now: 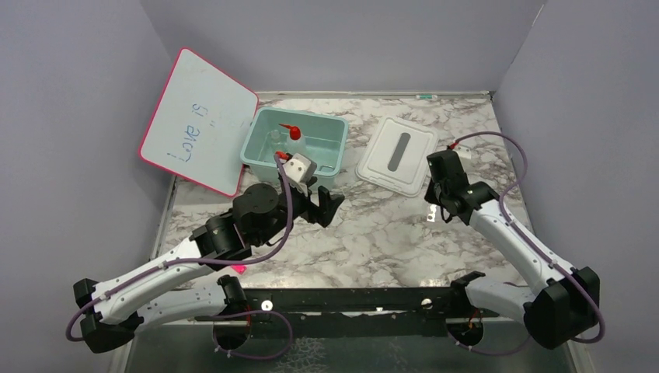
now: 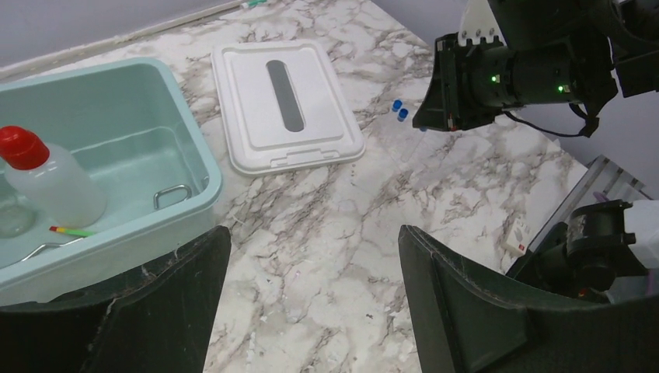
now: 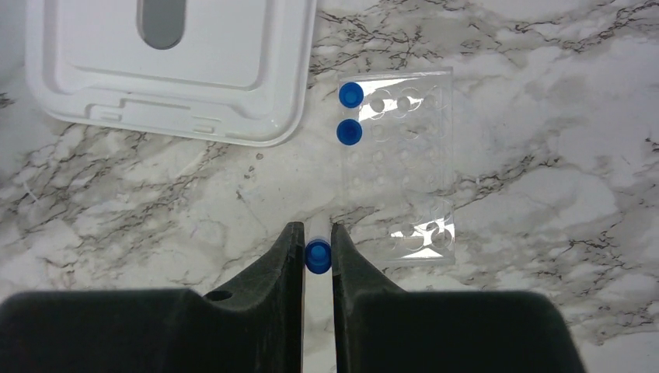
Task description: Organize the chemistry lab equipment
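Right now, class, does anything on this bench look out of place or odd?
Nothing is spilled or broken. The whiteboard leans askew at the left wall and is no lab item. The lid lies off the bin, beside it. One vial is out of the rack, pinched in the right fingers.

The white and grey marble-look table top [image 1: 373,233] holds a light green plastic tub [image 1: 339,148] near the back. A flat white plastic lid with a grey slot [image 1: 381,159] lies just to the right of the tub. Just beside the lid lies a clear plastic rack full of round holes [image 3: 396,163], with two little blue-capped tubes [image 3: 351,94] standing in it.
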Controlling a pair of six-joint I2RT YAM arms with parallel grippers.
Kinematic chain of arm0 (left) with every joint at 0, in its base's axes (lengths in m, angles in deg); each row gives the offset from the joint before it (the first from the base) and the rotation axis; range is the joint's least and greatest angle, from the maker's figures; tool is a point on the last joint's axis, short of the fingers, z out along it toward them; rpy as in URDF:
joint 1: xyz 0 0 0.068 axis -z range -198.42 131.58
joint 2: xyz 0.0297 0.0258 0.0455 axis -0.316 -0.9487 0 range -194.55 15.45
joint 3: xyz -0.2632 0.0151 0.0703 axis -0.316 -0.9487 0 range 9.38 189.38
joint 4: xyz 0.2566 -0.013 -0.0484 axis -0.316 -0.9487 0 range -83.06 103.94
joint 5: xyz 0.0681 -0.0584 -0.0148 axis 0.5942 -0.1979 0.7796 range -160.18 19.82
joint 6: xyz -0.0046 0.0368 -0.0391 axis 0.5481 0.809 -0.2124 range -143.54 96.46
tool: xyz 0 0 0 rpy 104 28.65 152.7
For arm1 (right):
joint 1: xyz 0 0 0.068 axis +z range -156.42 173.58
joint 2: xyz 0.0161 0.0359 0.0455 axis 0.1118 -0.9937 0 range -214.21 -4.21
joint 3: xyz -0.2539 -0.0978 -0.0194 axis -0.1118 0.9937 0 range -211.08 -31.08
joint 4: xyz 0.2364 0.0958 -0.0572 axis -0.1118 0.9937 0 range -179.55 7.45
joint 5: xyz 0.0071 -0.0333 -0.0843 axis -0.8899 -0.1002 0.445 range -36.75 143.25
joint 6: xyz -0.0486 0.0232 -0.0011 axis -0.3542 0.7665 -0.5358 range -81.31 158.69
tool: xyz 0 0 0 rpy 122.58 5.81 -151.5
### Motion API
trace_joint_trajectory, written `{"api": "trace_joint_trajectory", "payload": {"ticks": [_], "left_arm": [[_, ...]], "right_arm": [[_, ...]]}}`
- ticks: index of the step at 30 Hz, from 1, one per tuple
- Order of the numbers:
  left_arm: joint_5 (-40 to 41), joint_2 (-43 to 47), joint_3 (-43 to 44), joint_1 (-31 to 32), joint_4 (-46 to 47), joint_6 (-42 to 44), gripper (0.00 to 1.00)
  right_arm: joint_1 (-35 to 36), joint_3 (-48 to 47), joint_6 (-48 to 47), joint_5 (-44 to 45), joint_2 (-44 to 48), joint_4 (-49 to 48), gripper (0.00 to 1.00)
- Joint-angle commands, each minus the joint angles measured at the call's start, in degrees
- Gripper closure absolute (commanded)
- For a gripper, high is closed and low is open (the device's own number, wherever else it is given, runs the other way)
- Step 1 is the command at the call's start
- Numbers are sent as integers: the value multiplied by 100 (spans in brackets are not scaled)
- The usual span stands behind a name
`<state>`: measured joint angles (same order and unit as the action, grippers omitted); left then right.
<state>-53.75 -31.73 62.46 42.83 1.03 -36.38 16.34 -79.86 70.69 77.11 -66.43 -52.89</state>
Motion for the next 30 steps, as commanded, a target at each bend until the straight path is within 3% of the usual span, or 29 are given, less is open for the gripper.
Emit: {"api": "trace_joint_trajectory", "payload": {"ticks": [1, 30], "left_arm": [[250, 18, -173, 1, 51, -96, 18], [167, -258, -307, 1, 92, -177, 17]], "right_arm": [[-105, -53, 104, 593, -208, -347, 91], [-702, -14, -215, 331, -857, -931, 90]]}}
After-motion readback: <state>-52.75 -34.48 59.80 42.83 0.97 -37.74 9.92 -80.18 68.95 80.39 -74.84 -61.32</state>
